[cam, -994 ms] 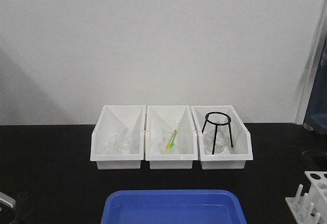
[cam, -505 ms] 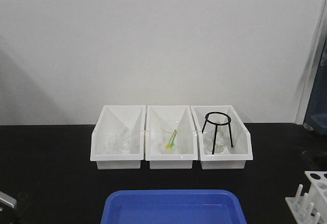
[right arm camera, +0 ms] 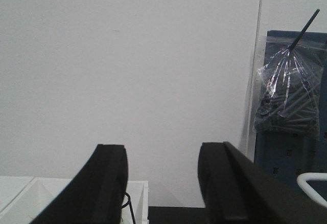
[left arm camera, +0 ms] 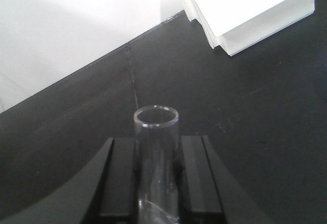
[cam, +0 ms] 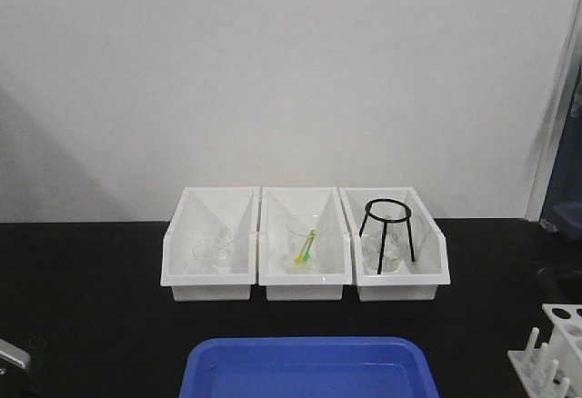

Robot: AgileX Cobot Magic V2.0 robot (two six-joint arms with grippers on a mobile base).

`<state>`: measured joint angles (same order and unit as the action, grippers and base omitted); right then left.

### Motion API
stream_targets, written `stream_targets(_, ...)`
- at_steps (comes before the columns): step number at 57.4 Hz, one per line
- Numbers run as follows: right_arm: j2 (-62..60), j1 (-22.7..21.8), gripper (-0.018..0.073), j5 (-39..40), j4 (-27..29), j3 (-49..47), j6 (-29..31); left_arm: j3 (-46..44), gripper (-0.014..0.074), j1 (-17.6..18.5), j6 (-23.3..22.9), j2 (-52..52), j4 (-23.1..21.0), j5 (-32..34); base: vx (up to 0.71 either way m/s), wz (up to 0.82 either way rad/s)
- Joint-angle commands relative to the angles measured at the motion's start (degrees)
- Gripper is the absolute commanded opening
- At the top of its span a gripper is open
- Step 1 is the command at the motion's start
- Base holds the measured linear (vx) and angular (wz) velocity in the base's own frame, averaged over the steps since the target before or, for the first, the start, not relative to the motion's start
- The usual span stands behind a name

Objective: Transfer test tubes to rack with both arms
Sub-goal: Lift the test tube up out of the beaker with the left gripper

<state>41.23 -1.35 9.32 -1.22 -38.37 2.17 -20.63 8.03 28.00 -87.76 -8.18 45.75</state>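
We have one test tube (left arm camera: 156,124) pinched between the left gripper's (left arm camera: 157,150) jaws, near the black table's (cam: 91,307) front left corner. The rack (cam: 548,354), at the front right corner, shows none seated. Our right gripper (right arm camera: 162,183) hangs spread, empty. A blue tray (cam: 309,366) at the front edge lies between; three white bins (cam: 305,280) sit behind.

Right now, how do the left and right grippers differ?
The left gripper is shut on a test tube; the right gripper is open and empty. The left gripper faces the black tabletop; the right gripper faces the white wall. Both have black fingers.
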Motion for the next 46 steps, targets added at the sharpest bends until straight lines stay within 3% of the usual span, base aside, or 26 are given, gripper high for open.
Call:
stream_targets(1,-0.1,0.0,0.0384,4.7,-0.1,-2.1,0.3,-1.4,0.0136,-0.1,-0.3,1.3,0.0,4.2,0.0,0.0)
stream_targets(18,-0.1,0.0,0.0384,1.7,-0.1,-2.1,0.3,-1.4,-0.0003,-0.1,-7.0,1.5,-0.4,4.2,0.0,0.0)
stream_targets(46,-0.1,0.0,0.0384,0.0,-0.1,-2.1,0.3,-1.4,-0.0008,-0.1,-7.8,10.4,-0.4,-2.4,0.0,0.0)
